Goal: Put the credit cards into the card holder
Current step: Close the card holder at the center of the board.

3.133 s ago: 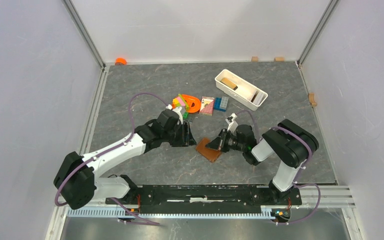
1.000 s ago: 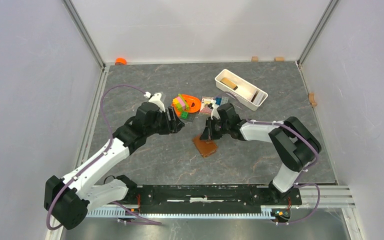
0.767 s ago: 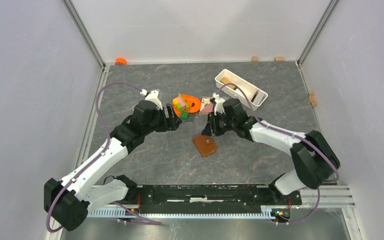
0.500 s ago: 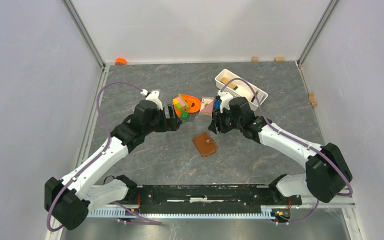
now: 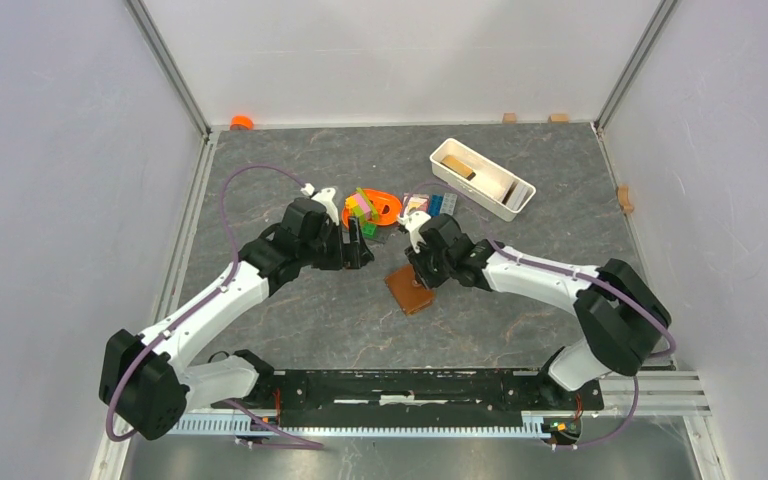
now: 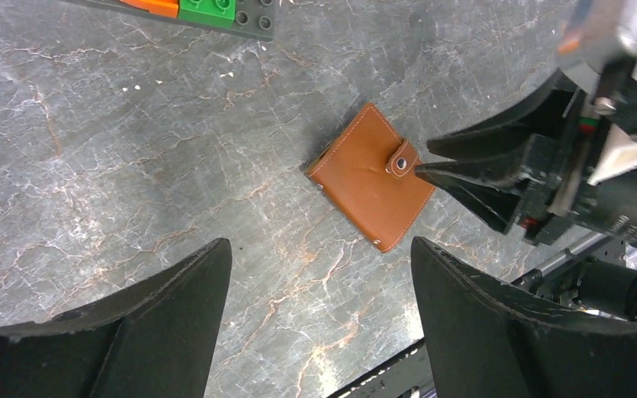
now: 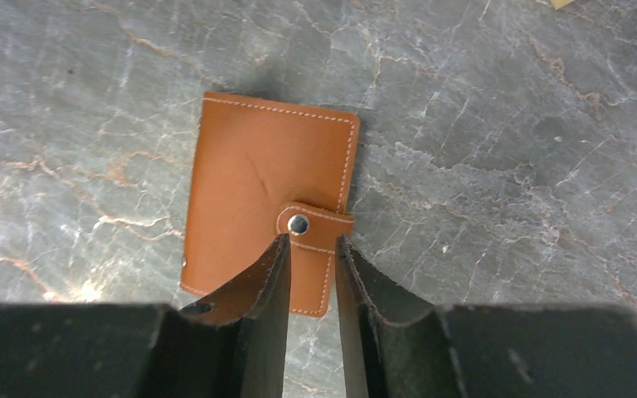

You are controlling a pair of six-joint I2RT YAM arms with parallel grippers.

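Count: one card holder, one white tray, two grippers.
Card holder: flat on table, folded shut, snap fastened, between both arms, well apart from white tray.
Left gripper: jaws wide apart, nothing held, hangs above table near card holder.
Right gripper: jaws narrowly parted, tips straddle snap strap, neither tip touching card holder. Nothing lifted.
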